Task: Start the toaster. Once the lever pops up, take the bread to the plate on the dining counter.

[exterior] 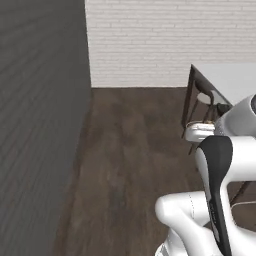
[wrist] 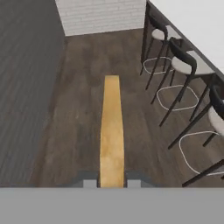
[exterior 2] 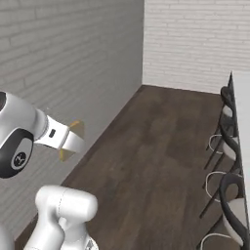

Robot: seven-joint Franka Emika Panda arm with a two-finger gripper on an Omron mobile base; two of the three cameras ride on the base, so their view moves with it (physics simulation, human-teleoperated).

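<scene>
My gripper (wrist: 111, 183) is shut on the bread (wrist: 111, 131). The pale tan slice is seen edge-on, reaching forward from between the fingers (wrist: 89, 183). In the right base view the gripper (exterior 2: 73, 141) hangs above the dark wood floor, with the bread (exterior 2: 76, 128) showing on both sides of the hand. From the left base camera the gripper (exterior: 194, 133) sits near the corner of the dining counter (exterior: 230, 80). That white dining counter (wrist: 197, 22) runs along the right side. The toaster and the plate are out of view.
Dark chairs (wrist: 183, 61) with wire bases line the counter's near side (exterior 2: 229, 146). A grey wall (exterior: 40, 125) runs along the left, and a white brick wall (exterior: 170, 40) closes the far end. Wood floor (exterior 2: 161, 146) lies open between them.
</scene>
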